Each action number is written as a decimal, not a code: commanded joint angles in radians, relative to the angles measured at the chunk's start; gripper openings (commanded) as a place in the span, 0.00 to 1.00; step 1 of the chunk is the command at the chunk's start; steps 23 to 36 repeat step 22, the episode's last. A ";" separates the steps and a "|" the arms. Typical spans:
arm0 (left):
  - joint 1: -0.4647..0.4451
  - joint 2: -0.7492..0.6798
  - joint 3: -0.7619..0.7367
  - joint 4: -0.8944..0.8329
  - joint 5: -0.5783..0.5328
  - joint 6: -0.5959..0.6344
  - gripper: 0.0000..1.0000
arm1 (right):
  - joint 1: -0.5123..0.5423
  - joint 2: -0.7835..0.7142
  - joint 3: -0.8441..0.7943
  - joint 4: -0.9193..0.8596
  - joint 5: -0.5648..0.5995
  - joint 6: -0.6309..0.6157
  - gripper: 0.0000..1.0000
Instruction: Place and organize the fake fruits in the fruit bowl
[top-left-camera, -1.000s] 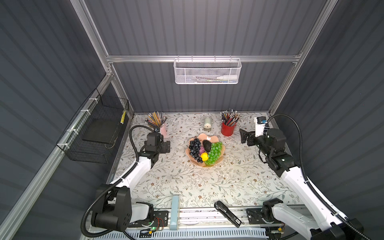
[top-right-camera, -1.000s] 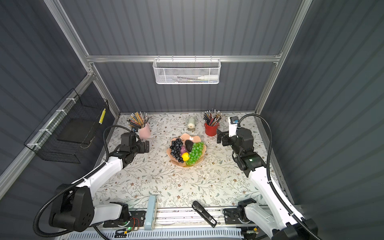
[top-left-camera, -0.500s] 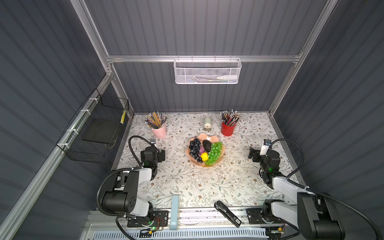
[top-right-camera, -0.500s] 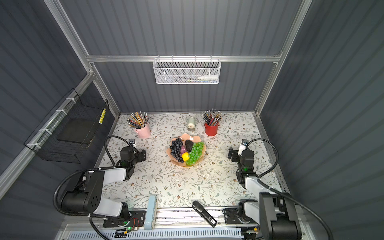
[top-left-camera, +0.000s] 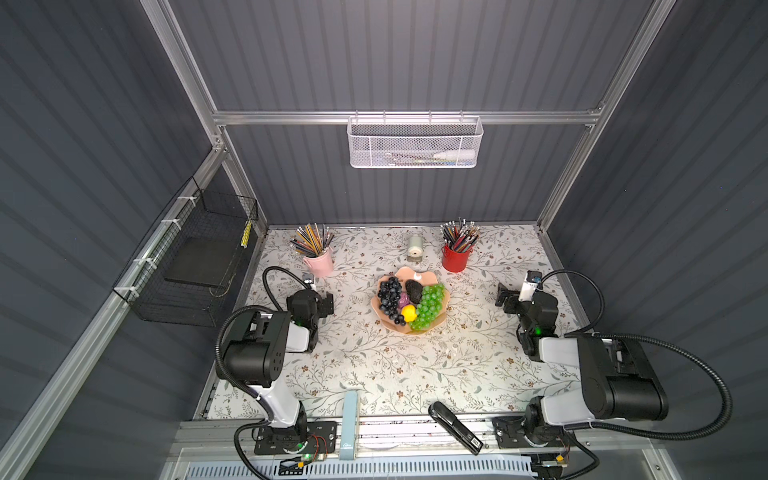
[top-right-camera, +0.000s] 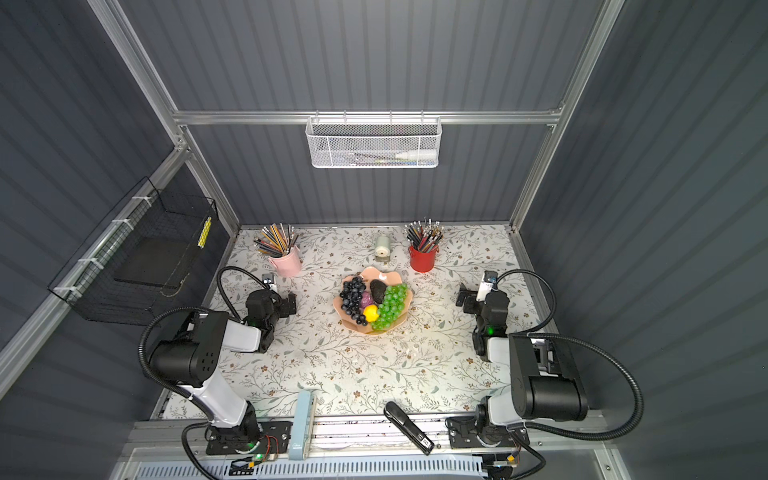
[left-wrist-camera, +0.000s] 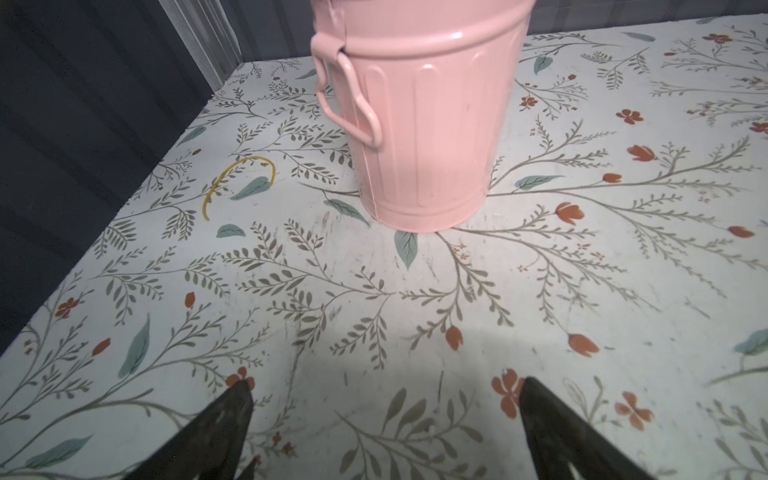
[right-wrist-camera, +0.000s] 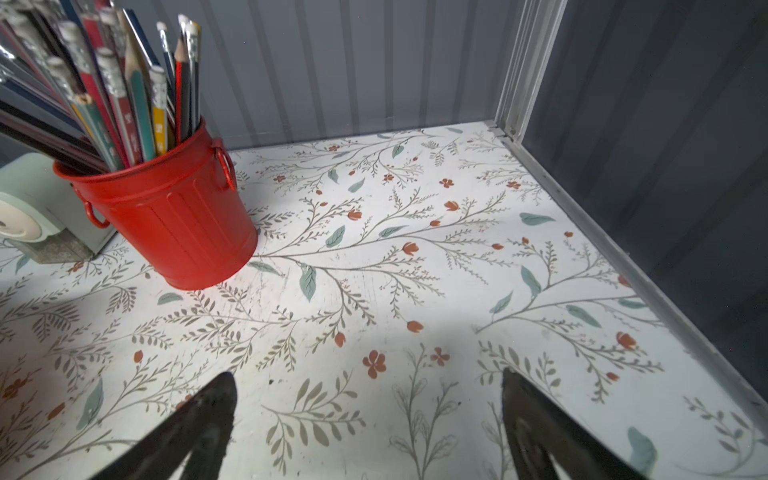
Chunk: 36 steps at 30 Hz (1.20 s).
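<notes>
Nearest you, on the front rail of the flowered bench (top-left-camera: 374, 374), a pale blue bar (top-left-camera: 349, 424) and a black stapler (top-left-camera: 455, 426) lie between the two arm bases. Both arms are folded low at the sides of the bench.

The left gripper (top-left-camera: 327, 302) rests at the left side. Its jaws are spread wide and hold nothing, with only bare bench between them in the left wrist view. The right gripper (top-left-camera: 503, 297) mirrors it at the right side, jaws equally wide apart and empty.

Between the two grippers, well apart from each, the peach-pink fruit bowl (top-left-camera: 409, 274) sits near the middle of the bench. All five fake fruits lie inside it. The dark grape bunch (top-left-camera: 390, 297) is on the left and the green grape bunch (top-left-camera: 428, 305) on the right. Between them, the yellow lemon (top-left-camera: 409, 312) is at the front, the small purple fruit (top-left-camera: 404, 300) just behind it, and the dark avocado (top-left-camera: 414, 289) at the back.

Farther back stand a pink pencil cup (top-left-camera: 319, 263), a pale green sharpener (top-left-camera: 414, 247) and a red pencil cup (top-left-camera: 456, 257).

A black wire basket (top-left-camera: 195, 266) hangs on the left wall, and a white mesh basket (top-left-camera: 414, 143) hangs on the rear wall.
</notes>
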 joint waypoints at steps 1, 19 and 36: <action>0.006 -0.003 0.009 0.046 0.010 -0.016 1.00 | -0.004 -0.011 0.012 -0.001 -0.018 0.012 0.99; 0.006 -0.004 0.003 0.062 0.008 -0.013 1.00 | -0.004 0.001 0.012 0.018 -0.021 0.012 0.99; 0.006 -0.003 0.002 0.062 0.008 -0.013 1.00 | -0.003 -0.001 0.007 0.025 -0.022 0.012 0.99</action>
